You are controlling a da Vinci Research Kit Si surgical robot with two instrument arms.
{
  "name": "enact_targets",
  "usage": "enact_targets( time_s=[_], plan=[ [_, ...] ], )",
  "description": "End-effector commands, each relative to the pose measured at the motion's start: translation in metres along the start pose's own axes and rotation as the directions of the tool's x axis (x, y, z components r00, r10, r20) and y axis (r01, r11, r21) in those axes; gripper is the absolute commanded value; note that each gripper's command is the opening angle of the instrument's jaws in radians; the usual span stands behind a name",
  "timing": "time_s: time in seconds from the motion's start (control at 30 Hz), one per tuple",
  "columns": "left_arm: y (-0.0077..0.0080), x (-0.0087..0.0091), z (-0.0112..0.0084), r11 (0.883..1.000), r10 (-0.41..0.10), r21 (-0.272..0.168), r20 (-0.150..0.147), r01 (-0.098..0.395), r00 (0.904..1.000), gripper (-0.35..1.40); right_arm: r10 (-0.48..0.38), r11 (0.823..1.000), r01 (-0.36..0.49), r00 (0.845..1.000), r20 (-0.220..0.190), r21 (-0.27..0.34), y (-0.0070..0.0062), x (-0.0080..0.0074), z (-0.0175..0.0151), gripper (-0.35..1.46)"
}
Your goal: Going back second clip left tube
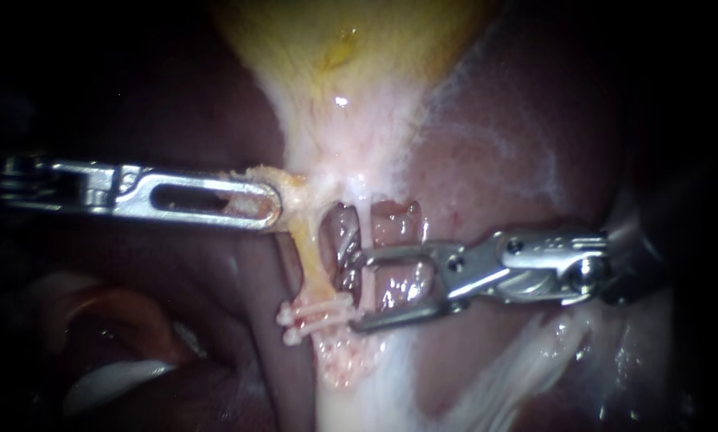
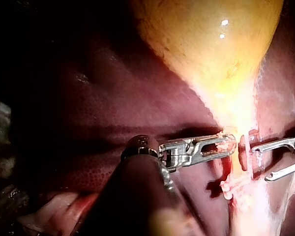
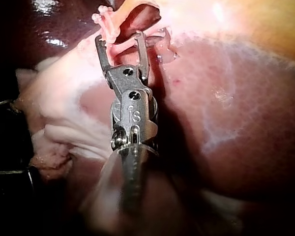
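The yellow gallbladder [image 1: 351, 40] narrows downward into pale tissue. My left instrument [image 1: 273, 204] comes in from the left, its slotted jaws shut on a yellowish fold at the gallbladder's neck. From there the thin left tube [image 1: 309, 256] runs down to two white clips [image 1: 315, 314] set across it. My right instrument [image 1: 359, 293] enters from the right with open, empty jaws, its tips just right of the clips and to either side of a paler tube [image 1: 365, 280]. The right wrist view shows those open jaws [image 3: 119, 38] just short of the clips [image 3: 105, 19].
Dark red liver [image 1: 503, 160] lies behind and on both sides. White stringy tissue [image 1: 519, 368] spreads under the right instrument's shaft. Reddish folds with a pale patch [image 1: 111, 352] lie at lower left. In the left wrist view both instruments' jaws [image 2: 226, 146] [image 2: 268, 160] face each other across the tubes.
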Motion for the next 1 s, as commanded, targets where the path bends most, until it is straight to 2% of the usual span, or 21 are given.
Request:
enact_targets(
  time_s=[0.03, 0.27, 0.6, 1.0],
  plan=[
    [0.0, 0.0, 0.0, 1.0, 0.0, 0.0, 0.0, 0.0, 1.0, -0.35, -0.011, 1.0, 0.011, 1.0, 0.0, -0.005, 0.0001, 0.0003, -0.0009, 0.5],
    [0.0001, 0.0, 0.0001, 1.0, 0.001, 0.0, 0.0, -0.001, 1.0, -0.35, -0.058, 0.998, 0.058, 0.998, 0.002, -0.029, 0.0006, 0.0016, -0.0054, 0.5],
    [0.0004, -0.0002, 0.0005, 1.0, 0.001, -0.001, 0.001, -0.001, 1.0, -0.35, -0.107, 0.994, 0.107, 0.994, 0.003, -0.03, 0.0006, 0.0017, -0.0068, 0.5],
    [0.0032, 0.0, 0.004, 1.0, 0.0, -0.009, 0.018, 0.0, 0.9998, -0.35, -0.119, 0.992, 0.119, 0.993, 0.003, -0.028, 0.0005, 0.0015, -0.0072, 0.5]
  ],
)
